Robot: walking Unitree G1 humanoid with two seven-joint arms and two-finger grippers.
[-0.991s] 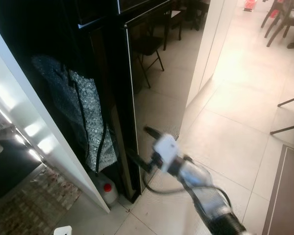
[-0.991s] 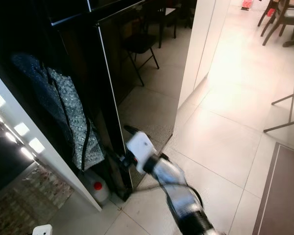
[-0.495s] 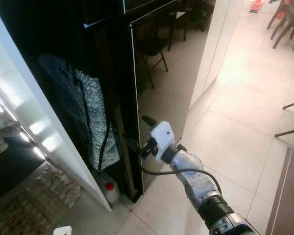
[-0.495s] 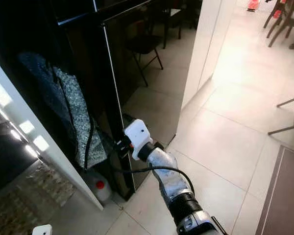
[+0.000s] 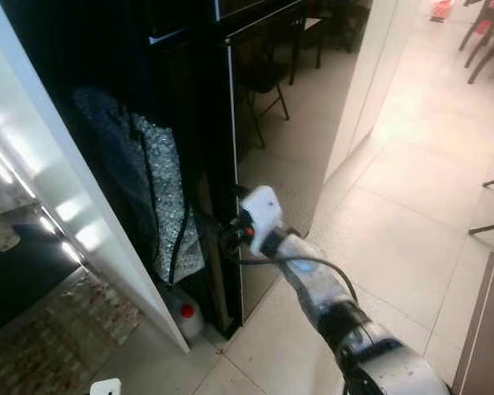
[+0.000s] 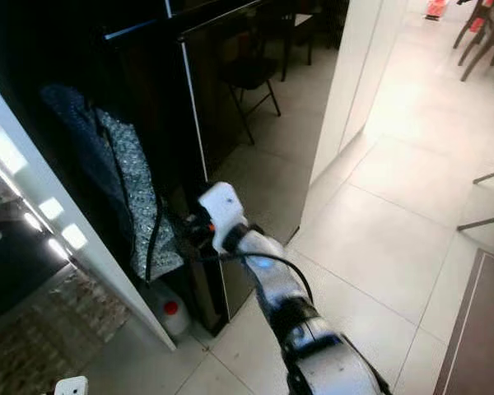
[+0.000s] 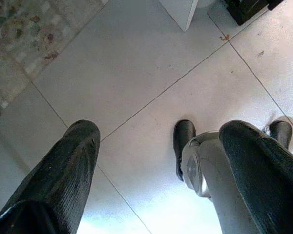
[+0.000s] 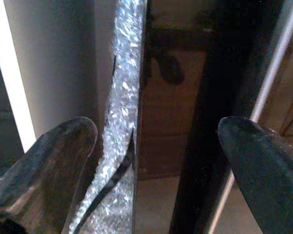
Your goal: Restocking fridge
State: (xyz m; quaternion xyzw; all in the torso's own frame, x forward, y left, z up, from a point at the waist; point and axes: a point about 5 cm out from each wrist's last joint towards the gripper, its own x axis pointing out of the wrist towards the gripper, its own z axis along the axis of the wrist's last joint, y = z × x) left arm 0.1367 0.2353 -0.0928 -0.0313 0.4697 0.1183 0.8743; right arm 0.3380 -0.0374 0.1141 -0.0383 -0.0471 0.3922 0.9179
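Right hand: fingers spread open, being held at the fridge door's edge, nothing gripped.
Left hand: open, being pointed at the floor.
Fridge door: black, standing beside a silver bag, with a red-capped jug below.

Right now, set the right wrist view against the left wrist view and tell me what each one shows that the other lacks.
Right wrist view: the right hand points at a silvery quilted bag, a white panel and the black fridge door edge. Left wrist view: the left hand hangs over pale floor tiles, a patterned rug corner and the robot's own leg. Shared: two black fingers spread open in the foreground.
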